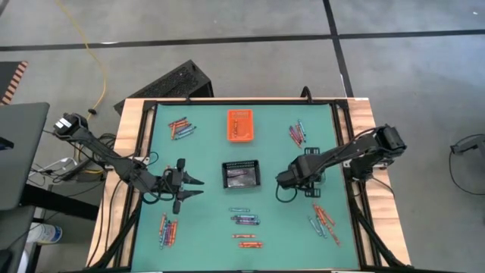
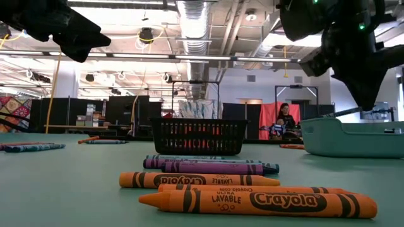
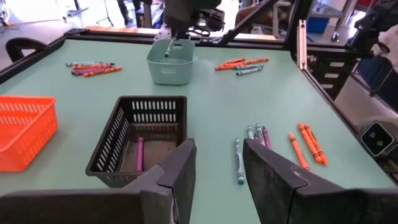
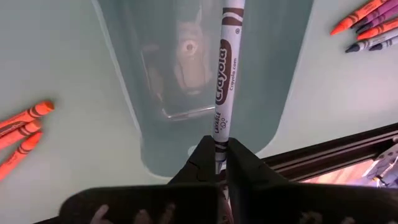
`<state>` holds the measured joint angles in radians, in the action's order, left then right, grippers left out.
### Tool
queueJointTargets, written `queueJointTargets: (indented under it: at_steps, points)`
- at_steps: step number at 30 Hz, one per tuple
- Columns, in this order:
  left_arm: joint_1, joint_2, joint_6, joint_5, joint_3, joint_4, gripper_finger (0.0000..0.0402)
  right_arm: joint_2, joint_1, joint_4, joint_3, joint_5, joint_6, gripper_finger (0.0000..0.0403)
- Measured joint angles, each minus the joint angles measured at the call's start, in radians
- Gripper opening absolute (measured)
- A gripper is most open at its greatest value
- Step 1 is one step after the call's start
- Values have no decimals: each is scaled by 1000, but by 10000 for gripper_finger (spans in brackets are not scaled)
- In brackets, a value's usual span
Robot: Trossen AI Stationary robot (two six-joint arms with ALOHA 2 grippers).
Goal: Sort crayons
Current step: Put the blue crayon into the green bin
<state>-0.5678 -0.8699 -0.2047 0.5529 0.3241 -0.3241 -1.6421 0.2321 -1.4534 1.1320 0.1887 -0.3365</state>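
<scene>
A single crayon [image 4: 224, 74], pale-wrapped with a dark tip end, is pinched between the fingers of the right gripper [image 4: 219, 149], sticking out sideways, roughly level, over the open mouth of a teal bin [image 4: 124, 93] on the right half of the green table [image 1: 204, 235]; the fingers are closed against its wrapper, and the crayon's free end points toward the table's middle, above the bin. Around that bin, more crayons lie loose on the table: orange ones [image 4: 25, 134] to one side and a mixed orange, purple and blue cluster [image 4: 367, 25] to the other. From overhead, further small groups of crayons sit near the table's far left [image 1: 180, 127], far right [image 1: 297, 133], near left [image 1: 167, 230] and near right [image 1: 324, 220], with a few rows in the middle front [image 1: 245, 220]. At table level, orange crayons [image 2: 252, 200] and a purple one [image 2: 211, 167] lie nearest the camera. A black mesh bin [image 1: 241, 174] stands at the table's centre with a purple crayon [image 3: 139, 154] lying inside it, and an orange bin [image 1: 240, 125] sits beyond it toward the far edge. The left gripper [image 3: 217, 168] hovers above the table just left of the black mesh bin, its fingers apart and holding nothing. People are visible in the room beyond the table.
</scene>
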Motion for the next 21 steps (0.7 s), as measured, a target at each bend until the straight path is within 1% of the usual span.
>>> queueJointTargets:
  at_steps: [8, 12, 15, 16, 18, 21]
  points:
    - [0, 0, -11, 1, 0, -1, 121, 0, 3, 0, 0, 19, -17, 62]
    - [0, 0, -24, 1, 0, -1, 121, 0, 3, -7, 0, 20, -23, 71]
    - [0, 0, -61, -21, 1, 16, 121, 0, 6, -11, 2, 4, -74, 72]
    - [0, 0, -89, -33, 5, 49, 121, 0, 9, -15, 6, -12, -94, 72]
    - [0, 4, -170, -76, 25, 170, 121, 0, 28, -14, 20, -37, -133, 72]
    - [4, 9, -348, -104, 91, 411, 121, 0, 77, -7, 36, -44, -142, 72]
